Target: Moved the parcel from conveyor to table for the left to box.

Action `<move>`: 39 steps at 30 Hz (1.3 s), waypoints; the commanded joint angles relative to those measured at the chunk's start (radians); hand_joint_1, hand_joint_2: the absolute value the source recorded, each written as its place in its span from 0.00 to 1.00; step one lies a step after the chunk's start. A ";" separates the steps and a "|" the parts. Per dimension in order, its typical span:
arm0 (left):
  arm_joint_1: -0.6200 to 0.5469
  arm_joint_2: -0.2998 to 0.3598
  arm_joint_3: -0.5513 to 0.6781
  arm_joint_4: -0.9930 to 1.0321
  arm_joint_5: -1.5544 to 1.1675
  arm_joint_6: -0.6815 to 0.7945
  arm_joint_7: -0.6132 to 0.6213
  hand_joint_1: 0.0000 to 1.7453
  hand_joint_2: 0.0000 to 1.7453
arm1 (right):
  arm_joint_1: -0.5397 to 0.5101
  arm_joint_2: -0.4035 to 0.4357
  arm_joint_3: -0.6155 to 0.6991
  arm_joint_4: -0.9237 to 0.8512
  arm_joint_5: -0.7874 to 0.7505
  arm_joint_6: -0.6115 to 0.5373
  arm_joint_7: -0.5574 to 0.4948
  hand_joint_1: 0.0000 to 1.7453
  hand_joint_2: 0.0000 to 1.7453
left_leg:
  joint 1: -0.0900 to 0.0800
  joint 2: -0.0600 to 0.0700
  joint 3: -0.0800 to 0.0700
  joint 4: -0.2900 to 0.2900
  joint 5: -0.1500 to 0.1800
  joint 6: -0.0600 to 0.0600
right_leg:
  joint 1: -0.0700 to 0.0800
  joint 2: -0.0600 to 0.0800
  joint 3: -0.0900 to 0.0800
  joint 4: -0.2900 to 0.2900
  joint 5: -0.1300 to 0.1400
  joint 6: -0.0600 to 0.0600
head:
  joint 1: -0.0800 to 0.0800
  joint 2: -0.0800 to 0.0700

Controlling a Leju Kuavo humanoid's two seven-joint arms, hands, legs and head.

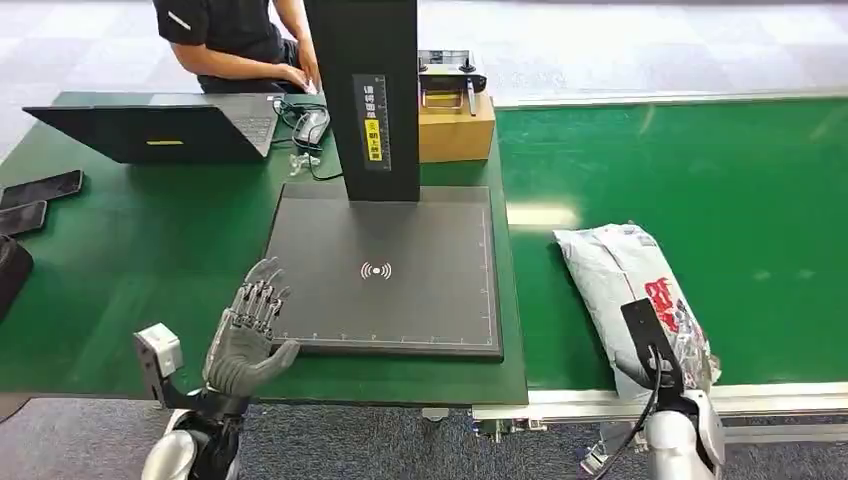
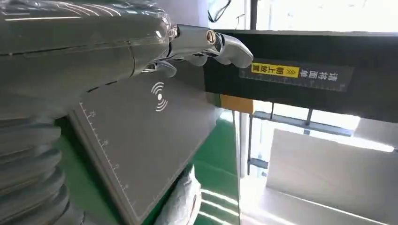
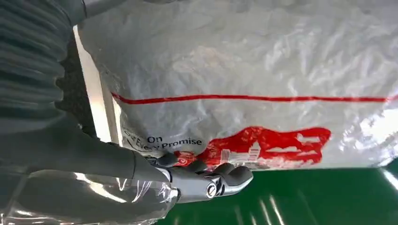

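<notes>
One parcel point(image 1: 632, 290), a soft white bag with red print, lies on the green conveyor point(image 1: 720, 170). It is just beside the table point(image 1: 120, 270), past the table's edge, and it is not on the table yet. So the job looks like it has only just begun.

The right hand point(image 3: 206, 180) is down at the near end of the parcel. Its fingers point(image 3: 232, 174) curl along the bag's edge and seem to touch it. I cannot tell if the hand really has hold of the bag or only rests there.

The left hand point(image 1: 250, 330) is above the table, at the near corner of the dark flat pad point(image 1: 400, 270). Its fingers are spread out and it holds nothing.

What is left, I think: the right hand must get a good grip, lift the parcel off the conveyor, and put it down on the table. Then the left hand can take it for boxing.

Far across the table from the pad, a person point(image 1: 235, 40) sits by a laptop point(image 1: 150, 130).
</notes>
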 commanded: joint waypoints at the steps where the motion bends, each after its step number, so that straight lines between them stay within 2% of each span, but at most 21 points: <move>1: 0.013 -0.002 0.022 -0.009 -0.001 0.005 0.011 0.00 1.00 | -0.006 -0.020 0.044 0.056 0.084 -0.033 0.091 0.00 1.00 | 0.000 0.000 0.001 -0.001 0.000 -0.002 | 0.000 0.001 0.001 -0.001 0.000 0.002 | 0.000 0.000; 5: 0.013 -0.002 0.022 -0.009 -0.001 0.005 0.011 0.00 1.00 | -0.006 -0.020 0.044 0.056 0.084 -0.033 0.091 0.00 1.00 | 0.000 -0.001 0.003 -0.003 0.001 -0.003 | 0.000 0.001 0.003 -0.002 0.001 0.003 | 0.000 0.000; 7: 0.013 -0.003 0.022 -0.009 -0.001 0.006 0.015 0.00 1.00 | 0.004 -0.026 0.052 0.047 0.161 -0.059 0.154 0.00 1.00 | 0.001 -0.001 0.002 -0.001 0.000 -0.002 | 0.000 0.001 0.002 -0.002 0.000 0.002 | 0.000 0.000; 13: 0.009 0.006 0.020 0.005 0.003 0.009 0.018 0.00 1.00 | 0.022 -0.010 0.053 0.042 0.171 0.045 0.177 0.00 1.00 | 0.000 -0.002 0.004 -0.003 0.001 -0.004 | -0.001 -0.001 0.004 -0.003 0.000 0.004 | 0.000 0.000; 16: 0.007 0.011 0.016 0.016 0.008 0.012 0.015 0.00 1.00 | 0.009 -0.018 0.069 0.089 0.106 0.097 0.136 0.00 1.00 | 0.000 -0.001 0.003 -0.002 0.000 -0.002 | 0.000 0.000 0.002 -0.002 0.000 0.002 | 0.000 0.000; 17: 0.006 0.013 0.014 0.020 0.011 0.014 0.013 0.00 1.00 | 0.003 -0.025 0.082 0.111 0.091 0.110 0.127 0.16 1.00 | 0.000 -0.001 0.002 -0.002 0.000 -0.002 | 0.000 0.000 0.002 -0.002 0.000 0.002 | 0.000 0.000; 18: 0.007 0.014 0.012 0.021 0.013 0.016 0.011 0.00 1.00 | 0.000 -0.027 0.087 0.122 0.059 0.119 0.109 0.88 1.00 | 0.000 -0.001 0.002 -0.002 0.001 -0.002 | 0.000 0.000 0.002 -0.002 0.000 0.002 | 0.000 0.000; 19: 0.007 0.015 0.011 0.021 0.014 0.018 0.010 0.00 1.00 | 0.000 -0.032 0.099 0.130 0.053 0.123 0.105 0.98 1.00 | 0.001 0.000 0.004 -0.003 0.001 -0.003 | 0.000 0.001 0.003 -0.003 0.001 0.002 | 0.000 0.000; 36: 0.023 0.011 0.018 -0.008 0.019 0.016 0.019 0.00 1.00 | 0.019 -0.032 0.126 0.111 -0.011 0.146 0.080 1.00 1.00 | 0.001 -0.001 0.007 -0.002 0.001 -0.003 | 0.001 0.000 0.007 -0.003 0.001 0.002 | 0.000 0.000; 37: 0.028 0.009 0.020 -0.014 0.019 0.015 0.022 0.00 1.00 | 0.017 -0.024 0.120 0.098 -0.019 0.103 0.048 1.00 1.00 | 0.001 0.000 0.007 -0.002 0.001 -0.002 | 0.001 0.001 0.007 -0.002 0.001 0.002 | 0.000 0.000; 39: 0.030 0.008 0.020 -0.014 0.019 0.015 0.022 0.00 1.00 | 0.012 -0.022 0.122 0.096 -0.020 0.104 0.049 1.00 1.00 | 0.001 0.000 0.007 -0.002 0.001 -0.003 | 0.001 0.001 0.007 -0.002 0.001 0.002 | 0.000 0.000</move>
